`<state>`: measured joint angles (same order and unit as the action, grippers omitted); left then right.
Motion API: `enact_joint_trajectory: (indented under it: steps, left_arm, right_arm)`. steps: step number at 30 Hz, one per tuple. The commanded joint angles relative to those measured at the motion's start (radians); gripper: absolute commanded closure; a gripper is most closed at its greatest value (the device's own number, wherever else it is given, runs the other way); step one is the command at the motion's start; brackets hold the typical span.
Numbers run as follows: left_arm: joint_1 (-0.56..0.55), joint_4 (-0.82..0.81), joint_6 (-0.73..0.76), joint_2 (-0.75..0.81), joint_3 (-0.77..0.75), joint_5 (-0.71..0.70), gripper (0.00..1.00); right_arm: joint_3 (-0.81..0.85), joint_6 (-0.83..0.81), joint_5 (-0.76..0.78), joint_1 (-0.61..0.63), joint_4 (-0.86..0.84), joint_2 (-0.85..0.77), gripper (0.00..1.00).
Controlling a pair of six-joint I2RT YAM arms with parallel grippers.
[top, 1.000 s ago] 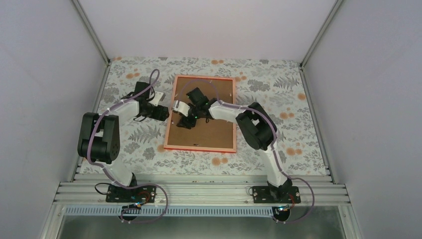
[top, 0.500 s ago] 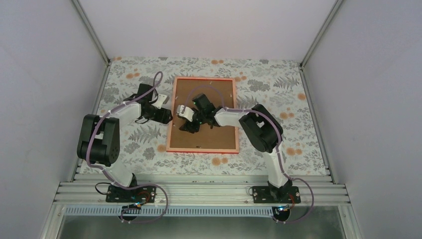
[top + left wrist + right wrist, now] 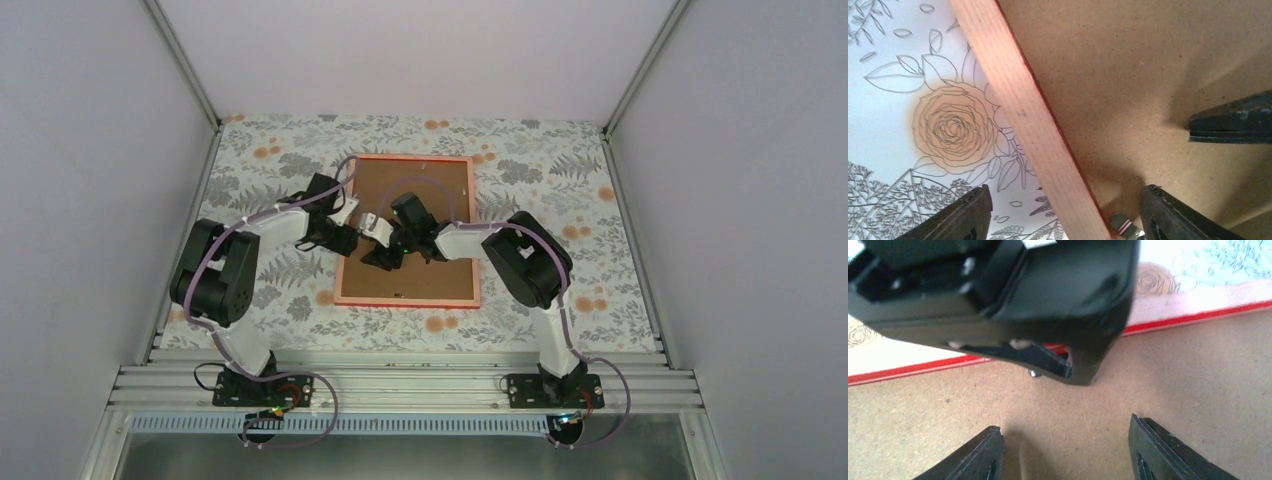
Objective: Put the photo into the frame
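The frame (image 3: 406, 300) lies face down on the flowered cloth, its paler orange-pink back up. The brown backing board (image 3: 440, 275) sits in it. The photo is hidden or out of view. My left gripper (image 3: 347, 238) is open at the frame's left edge. In the left wrist view (image 3: 1065, 192) it straddles the frame's rail (image 3: 1018, 105), one finger over the cloth, the other over the board (image 3: 1128, 65). My right gripper (image 3: 380, 255) is open and empty just above the board (image 3: 1063, 390), close to the left gripper (image 3: 998, 290).
A small metal clip (image 3: 1122, 227) sits on the board by the rail, next to my left gripper's inner finger. The right gripper's finger (image 3: 1233, 122) reaches in from the right. Grey walls enclose the table on three sides.
My left arm has swung right, bringing its gripper to the frame's left edge. The frame has turned slightly and shifted right. The right gripper has stayed over the board, moving a little.
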<state>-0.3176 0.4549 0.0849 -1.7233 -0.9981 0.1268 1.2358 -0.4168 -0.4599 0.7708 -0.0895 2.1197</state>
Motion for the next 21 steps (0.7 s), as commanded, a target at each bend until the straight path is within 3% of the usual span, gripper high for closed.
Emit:
enact_joint_trajectory:
  steps: [1, 13, 21]
  left_arm:
    - [-0.007, 0.044, -0.008, -0.030, -0.027, -0.123, 0.26]
    - [-0.014, 0.174, 0.049, 0.012, -0.033, -0.235, 0.34]
    - [-0.017, 0.111, 0.059, 0.126, -0.033, -0.013, 0.32]
  right_arm:
    - [-0.060, 0.021, 0.051, 0.005, 0.134, 0.031, 0.39]
    - [-0.059, 0.046, 0.075, 0.004, 0.133, 0.026, 0.39]
    - [-0.045, 0.054, 0.027, 0.005, 0.146, 0.008, 0.39]
